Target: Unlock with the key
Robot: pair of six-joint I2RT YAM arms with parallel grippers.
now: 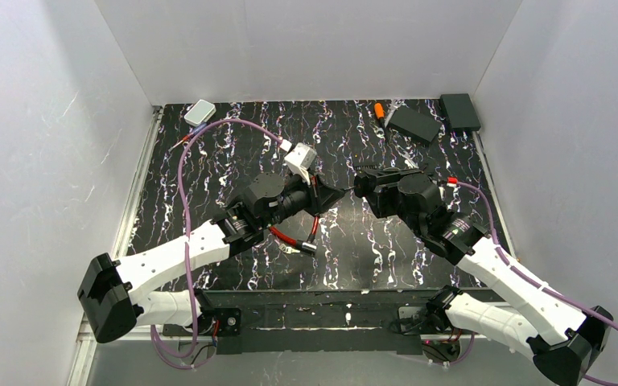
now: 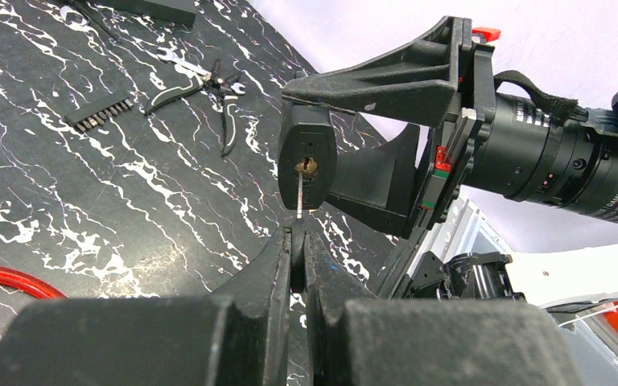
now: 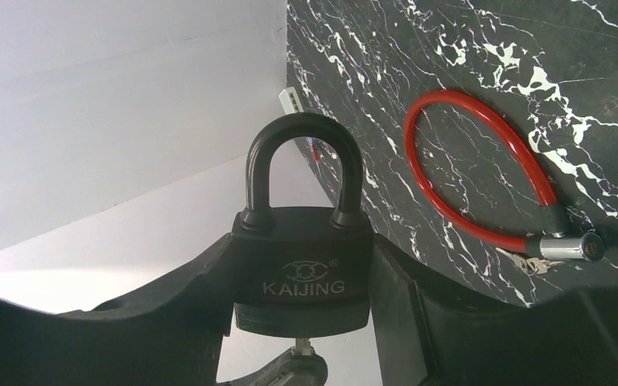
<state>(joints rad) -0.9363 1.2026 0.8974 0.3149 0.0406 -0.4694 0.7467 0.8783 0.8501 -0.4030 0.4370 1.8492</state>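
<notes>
Black KAIJING padlock (image 3: 302,277) is held off the surface above the middle of the black white-veined marble table (image 1: 209,177). It is clamped by its body sides between the right gripper (image 3: 302,301) fingers (image 3: 185,297), which are narrowed onto it. The shackle is seen seated in the body on both legs.

Thin silver key (image 2: 300,197) is pinched by its head in the left gripper (image 2: 298,245), whose jaws are pressed almost together on it. The key blade is pointed sideways, to the right, at the brass keyhole (image 2: 306,166) on the padlock's underside. The tip is at the keyhole mouth, and depth of insertion cannot be told.

Red looped cable lock (image 3: 483,177) with a chrome end is laid flat on the table just nearer than the middle, toward the near edge, and small keys (image 3: 529,264) are lying at its chrome end.

White small box (image 1: 199,112) is placed at the far left corner. Two black flat boxes (image 1: 414,123) and an orange-handled screwdriver (image 1: 379,110) are placed by the far right corner. Black-handled pliers (image 2: 225,108) and a black bit strip (image 2: 100,111) are seen lying near that far edge too.
</notes>
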